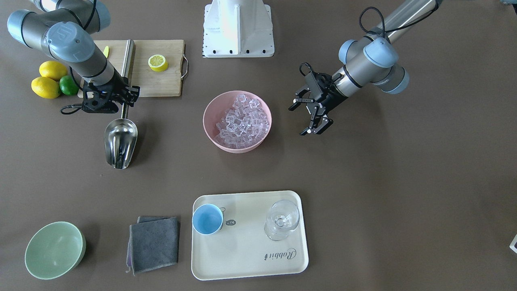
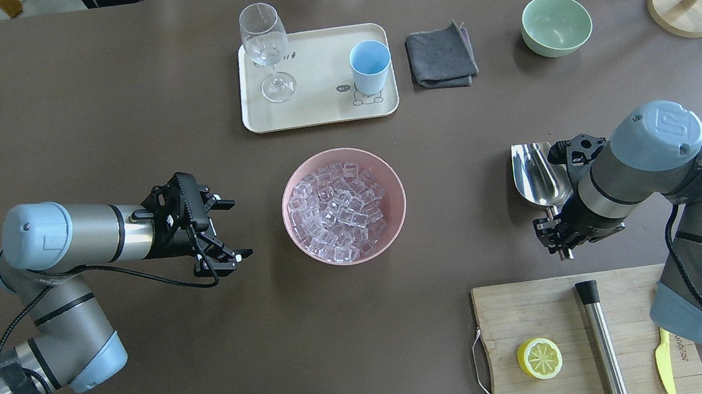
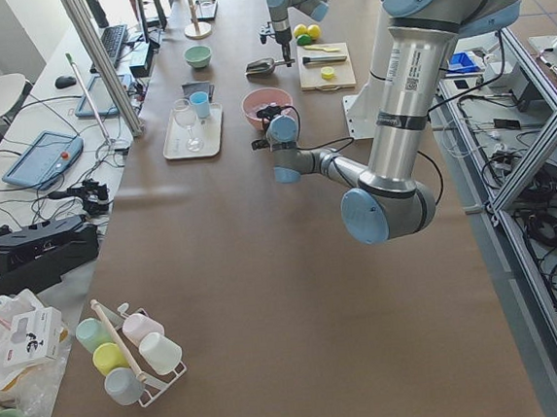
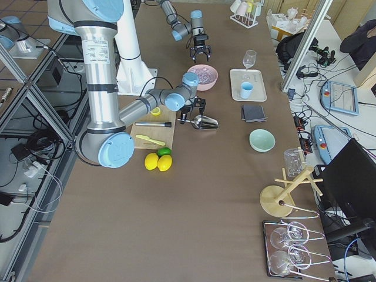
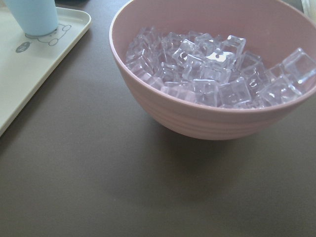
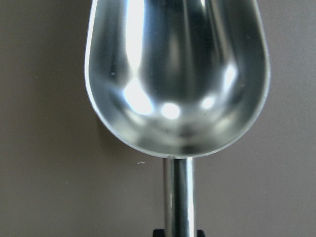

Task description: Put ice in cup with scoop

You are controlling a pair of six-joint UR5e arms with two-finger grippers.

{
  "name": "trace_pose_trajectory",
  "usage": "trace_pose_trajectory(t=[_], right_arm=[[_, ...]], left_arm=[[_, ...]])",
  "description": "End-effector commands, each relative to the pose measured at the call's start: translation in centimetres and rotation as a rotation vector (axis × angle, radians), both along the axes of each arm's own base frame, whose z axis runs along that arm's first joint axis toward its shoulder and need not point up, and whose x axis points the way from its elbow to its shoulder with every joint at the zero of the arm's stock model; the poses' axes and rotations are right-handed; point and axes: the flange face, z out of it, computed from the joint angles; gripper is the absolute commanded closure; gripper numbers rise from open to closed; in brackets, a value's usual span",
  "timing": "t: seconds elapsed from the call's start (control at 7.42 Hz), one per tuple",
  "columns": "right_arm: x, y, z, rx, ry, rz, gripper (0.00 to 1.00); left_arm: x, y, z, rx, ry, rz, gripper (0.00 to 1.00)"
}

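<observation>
You're working a brown bench (image 2: 110,86). The cream rectangular tray (image 2: 312,98) is sitting at the far side. The pink round bowl (image 2: 399,199) is sitting mid-bench, between both arms for easy reach. The shiny steel scoop (image 2: 536,174) is facing trough-up, with the right claw (image 2: 557,240) clamping its handle, likely readying a dip. The left claw (image 2: 238,229) is hovering spread wide and empty beside the bowl, maybe to steady it. The small light-blue round cup (image 2: 370,67) is standing upright and empty on the tray. The clear glossy ice cubes (image 2: 339,212) are all sitting in the bowl.

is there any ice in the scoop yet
No, the right wrist view shows the scoop with a bare, shiny trough, and the ice sits in the pink bowl.
</observation>
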Motion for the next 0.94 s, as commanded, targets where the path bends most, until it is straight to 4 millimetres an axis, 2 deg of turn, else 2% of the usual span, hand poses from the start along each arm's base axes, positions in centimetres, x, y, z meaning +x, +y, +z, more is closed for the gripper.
trace_pose_trajectory(t=[0.0, 0.27, 0.4, 0.67, 0.81], right_arm=[[0.8, 0.2, -1.5, 0.023, -0.023, -0.003, 1.00], [4.1, -0.3, -3.9, 0.055, -0.033, 0.031, 1.00], [6.5, -1.2, -5.1, 0.150, -0.040, -0.019, 1.00], [9.3, -3.4, -4.8, 0.297, -0.019, -0.111, 1.00], [11.4, -5.1, -4.3, 0.422, -0.002, -0.191, 1.00]], left_arm=[[0.3, 0.1, 0.2, 0.020, 0.029, -0.008, 0.02], [0.8, 0.8, 0.0, 0.020, 0.034, 0.021, 0.02], [1.4, 1.4, -0.1, 0.018, 0.037, 0.047, 0.02], [1.5, 1.6, 0.2, 0.005, 0.028, 0.092, 0.02], [1.4, 1.5, 0.3, 0.005, 0.026, 0.091, 0.02]])
